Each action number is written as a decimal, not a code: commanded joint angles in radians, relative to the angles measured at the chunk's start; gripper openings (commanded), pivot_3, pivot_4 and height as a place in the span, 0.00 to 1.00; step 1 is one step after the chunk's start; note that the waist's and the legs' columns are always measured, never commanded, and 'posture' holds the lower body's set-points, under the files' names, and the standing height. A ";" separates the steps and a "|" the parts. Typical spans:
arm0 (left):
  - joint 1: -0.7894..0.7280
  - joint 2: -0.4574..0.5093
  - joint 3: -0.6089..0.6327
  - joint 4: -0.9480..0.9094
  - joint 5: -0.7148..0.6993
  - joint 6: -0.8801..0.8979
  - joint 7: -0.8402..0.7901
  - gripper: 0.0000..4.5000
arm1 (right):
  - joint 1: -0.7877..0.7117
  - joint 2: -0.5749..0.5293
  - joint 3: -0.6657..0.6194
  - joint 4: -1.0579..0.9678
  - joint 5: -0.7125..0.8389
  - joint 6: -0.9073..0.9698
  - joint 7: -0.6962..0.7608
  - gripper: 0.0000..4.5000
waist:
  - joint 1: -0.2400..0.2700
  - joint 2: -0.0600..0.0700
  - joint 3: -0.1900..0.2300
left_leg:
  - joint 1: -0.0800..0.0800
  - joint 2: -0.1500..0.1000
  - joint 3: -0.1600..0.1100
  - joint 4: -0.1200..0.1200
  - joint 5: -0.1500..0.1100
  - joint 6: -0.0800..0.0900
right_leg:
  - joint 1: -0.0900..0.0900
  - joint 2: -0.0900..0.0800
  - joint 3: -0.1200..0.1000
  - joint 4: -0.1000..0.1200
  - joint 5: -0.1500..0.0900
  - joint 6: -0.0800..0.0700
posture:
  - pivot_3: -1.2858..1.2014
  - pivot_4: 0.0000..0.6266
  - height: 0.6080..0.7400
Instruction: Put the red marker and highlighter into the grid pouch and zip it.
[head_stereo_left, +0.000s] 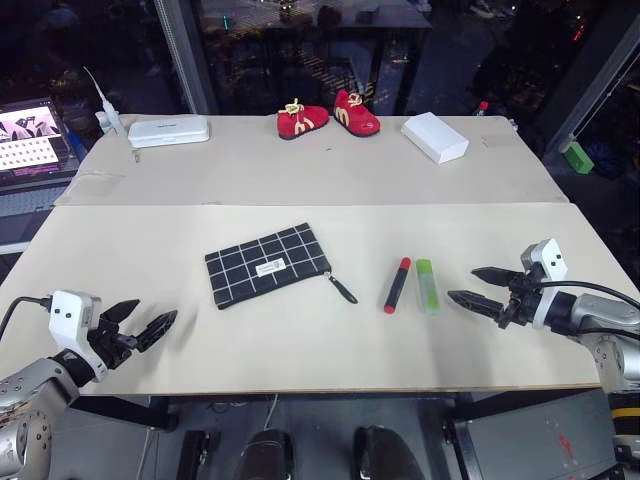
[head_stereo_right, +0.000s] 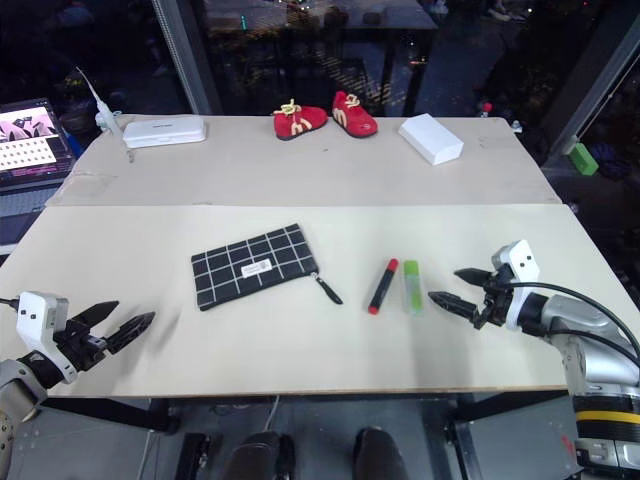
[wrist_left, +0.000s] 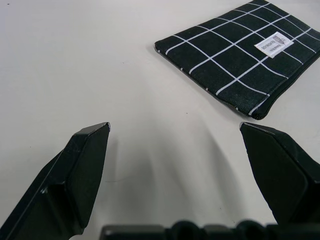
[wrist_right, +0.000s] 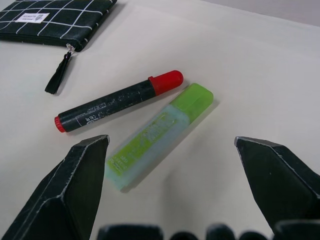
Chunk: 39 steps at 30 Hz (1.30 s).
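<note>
Nothing is packed yet: from the head camera the grid pouch (head_stereo_left: 268, 265) lies flat mid-table, with the red marker (head_stereo_left: 397, 285) and highlighter (head_stereo_left: 427, 286) side by side to its right. Left wrist view shows the left gripper (wrist_left: 175, 131) wide open and empty, short of the pouch's corner. Right wrist view shows the right gripper (wrist_right: 172, 142) equally wide and empty, just before the highlighter, so both pens and zipping remain.

Both head views look down across the pale beige table (head_stereo_left: 300, 330) from above. Each wrist view skims low and close; both catch the flat black white-gridded fabric pouch (wrist_left: 240, 60).
</note>
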<state>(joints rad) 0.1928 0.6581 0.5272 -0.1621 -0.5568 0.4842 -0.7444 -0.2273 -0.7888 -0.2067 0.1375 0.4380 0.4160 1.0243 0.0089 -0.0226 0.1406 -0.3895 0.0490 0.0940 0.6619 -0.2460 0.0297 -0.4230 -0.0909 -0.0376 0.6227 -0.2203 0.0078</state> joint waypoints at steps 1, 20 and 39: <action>-0.026 0.010 0.015 -0.014 -0.030 -0.014 -0.023 1.00 | -0.020 -0.010 -0.008 -0.037 0.005 -0.011 0.008 0.99 | 0.000 0.000 0.000 | 0.000 0.000 0.000 0.000 0.000 0.000 | 0.000 0.000 0.000 0.000 0.000 0.000 | 0.52 0.24 1.00; -0.141 0.184 -0.226 0.158 0.283 -0.500 -0.286 1.00 | -0.308 0.226 0.315 -0.252 0.024 0.130 0.006 0.02 | -0.016 0.000 0.000 | 0.000 0.001 0.000 -0.001 0.000 -0.001 | -0.002 0.001 -0.001 0.002 0.000 -0.001 | 0.52 0.24 1.00; -0.239 0.225 -0.332 0.153 0.417 -0.510 -0.229 1.00 | -0.689 0.593 0.614 0.534 -0.536 -0.350 -0.309 0.02 | -0.028 0.001 0.000 | -0.009 0.000 0.008 -0.001 0.001 -0.004 | -0.013 0.001 -0.003 0.007 0.000 -0.001 | 0.52 0.24 1.00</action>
<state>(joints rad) -0.0361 0.8610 0.1773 -0.0027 -0.1381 -0.0176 -0.9789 -0.8868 -0.2019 0.4049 0.6592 -0.0725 0.1161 0.7231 -0.0194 -0.0220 0.1408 -0.3993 0.0494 0.1028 0.6611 -0.2446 0.0258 -0.4367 -0.0901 -0.0399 0.6298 -0.2203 0.0063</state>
